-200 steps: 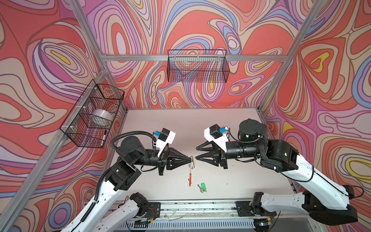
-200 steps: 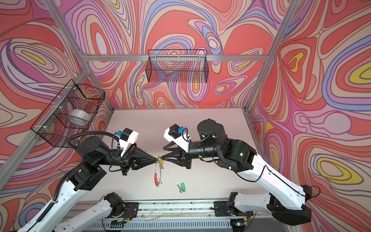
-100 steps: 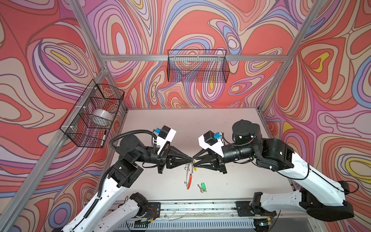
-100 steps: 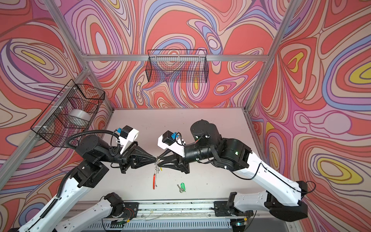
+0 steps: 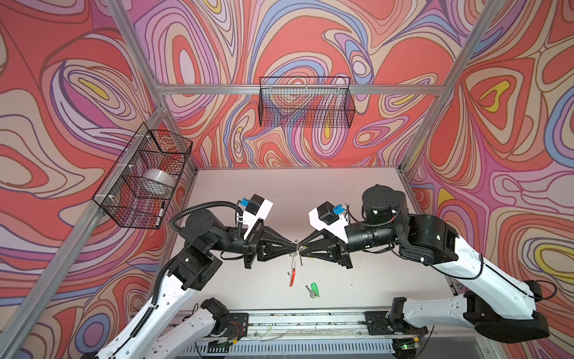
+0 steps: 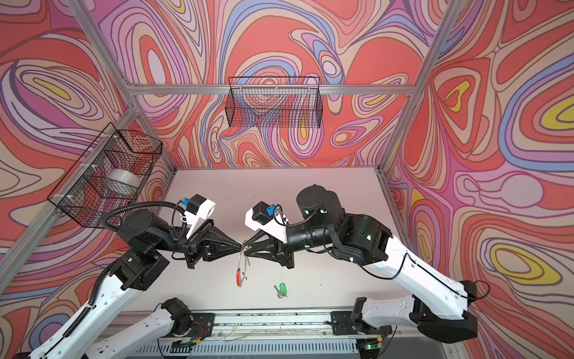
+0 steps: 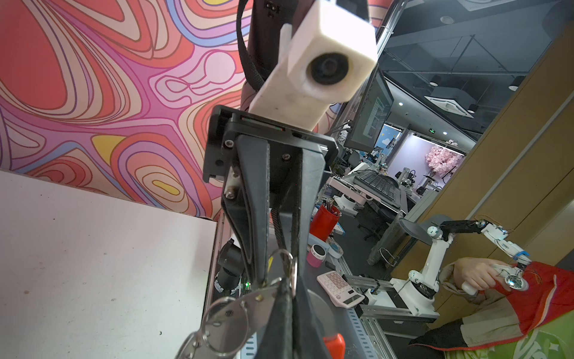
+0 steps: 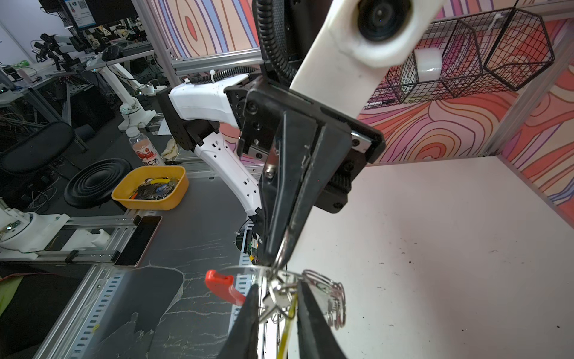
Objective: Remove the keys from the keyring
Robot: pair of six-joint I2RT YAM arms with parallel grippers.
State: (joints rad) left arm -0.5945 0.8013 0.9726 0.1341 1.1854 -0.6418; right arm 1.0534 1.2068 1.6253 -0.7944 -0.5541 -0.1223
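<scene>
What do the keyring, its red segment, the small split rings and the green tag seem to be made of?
Keyring: flat, matte grey with small rivets, so metal or stiff plastic. Red segment: glossy, evenly coloured, probably plastic. Split rings: bright coiled wire with reflections, probably steel. Green tag: smooth, saturated colour, probably plastic.

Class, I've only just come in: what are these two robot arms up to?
The left gripper is shut on a large flat grey keyring with a red curved segment, holding it above the table. The right gripper has its fingers either side of a small silver key with a yellow plastic tag; whether they grip it is unclear. A silver key with a green tag lies loose on the table.
</scene>
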